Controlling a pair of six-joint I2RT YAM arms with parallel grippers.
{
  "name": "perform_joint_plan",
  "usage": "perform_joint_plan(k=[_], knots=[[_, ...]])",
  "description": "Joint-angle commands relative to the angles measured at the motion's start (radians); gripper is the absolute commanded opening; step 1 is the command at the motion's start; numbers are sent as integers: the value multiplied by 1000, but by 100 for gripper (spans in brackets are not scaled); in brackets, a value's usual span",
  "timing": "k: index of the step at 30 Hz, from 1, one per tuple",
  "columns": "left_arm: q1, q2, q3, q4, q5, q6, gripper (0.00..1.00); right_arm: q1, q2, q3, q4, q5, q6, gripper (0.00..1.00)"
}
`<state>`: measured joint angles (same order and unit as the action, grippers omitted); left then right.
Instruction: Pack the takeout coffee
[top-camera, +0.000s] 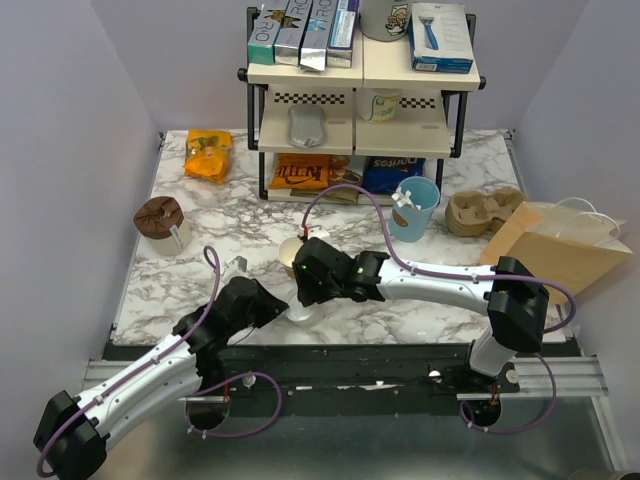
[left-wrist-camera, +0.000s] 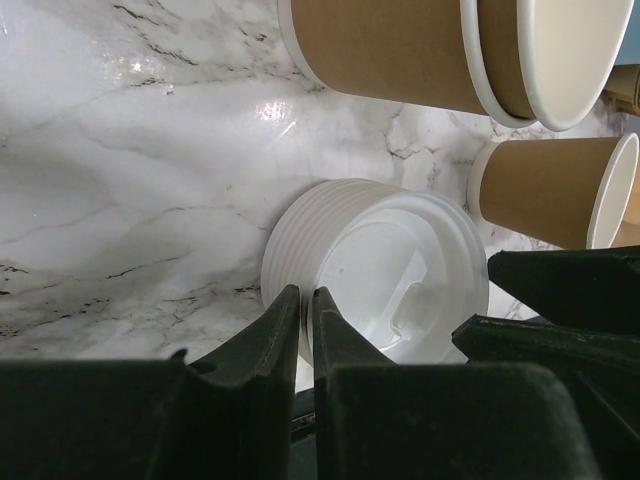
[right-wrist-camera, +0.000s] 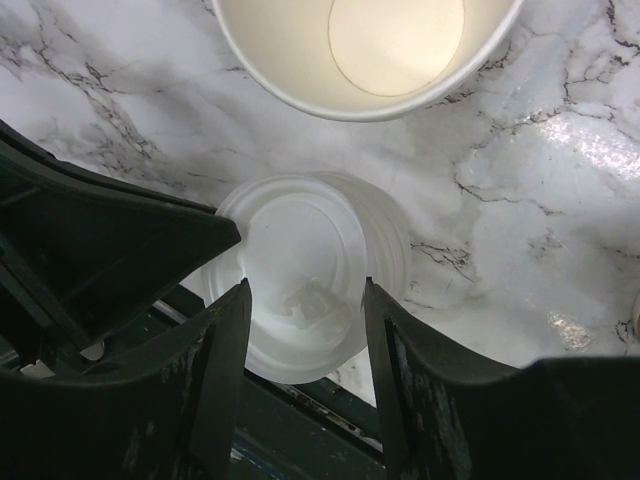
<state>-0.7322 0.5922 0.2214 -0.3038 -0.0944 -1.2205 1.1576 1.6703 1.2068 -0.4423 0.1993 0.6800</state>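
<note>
The packing is judged to be at an early stage. No cup with a lid on it is seen in any view. A tan paper cup (top-camera: 293, 250) stands open on the marble table (top-camera: 450, 245), just beyond a stack of white lids (left-wrist-camera: 370, 260) near the table's front edge. A second open cup (left-wrist-camera: 545, 190) is seen close by in the left wrist view.

The right gripper (right-wrist-camera: 305, 290) is held over the stack with its fingers apart, one to either side of the top lid's middle; nothing is clamped. The left gripper (left-wrist-camera: 305, 295) is set at the stack's rim with its fingers drawn almost together, only a thin slit between them. Whether a lid's edge is pinched there cannot be told.

The brown paper bag (top-camera: 560, 255) is at the right side of the table, well apart from the cups, with a cardboard cup carrier (top-camera: 485, 212) just beside it.

What is left, by this reckoning: a lid is to be taken off the stack and pressed onto the cup, and the closed cup is to be carried across and set in the bag.
</note>
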Motion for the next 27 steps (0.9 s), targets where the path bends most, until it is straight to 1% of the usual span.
perform_joint_plan(k=[1,7,10,13,16,17,22,24,27], knots=[[7,1,-4,22,24,7,18,5,2,-4,31,-70,-11,57],[7,4,-4,26,25,9,17,5,-41,-32,85,-103,-17,56],[5,0,-4,25,25,9,17,4,-47,-42,86,-86,-10,56],[7,-6,-5,23,24,9,17,4,-32,-33,48,-35,0,56],[7,-9,-5,19,24,7,17,4,5,-6,-25,-6,4,56],[7,-9,-7,19,22,6,17,4,12,-4,-33,-14,4,53],[7,-8,-8,26,22,6,16,4,29,-4,-27,-61,9,48],[7,-6,-7,25,22,4,16,4,31,-4,-30,-57,18,44],[7,-3,-7,25,21,4,15,2,39,13,-71,-29,38,42]])
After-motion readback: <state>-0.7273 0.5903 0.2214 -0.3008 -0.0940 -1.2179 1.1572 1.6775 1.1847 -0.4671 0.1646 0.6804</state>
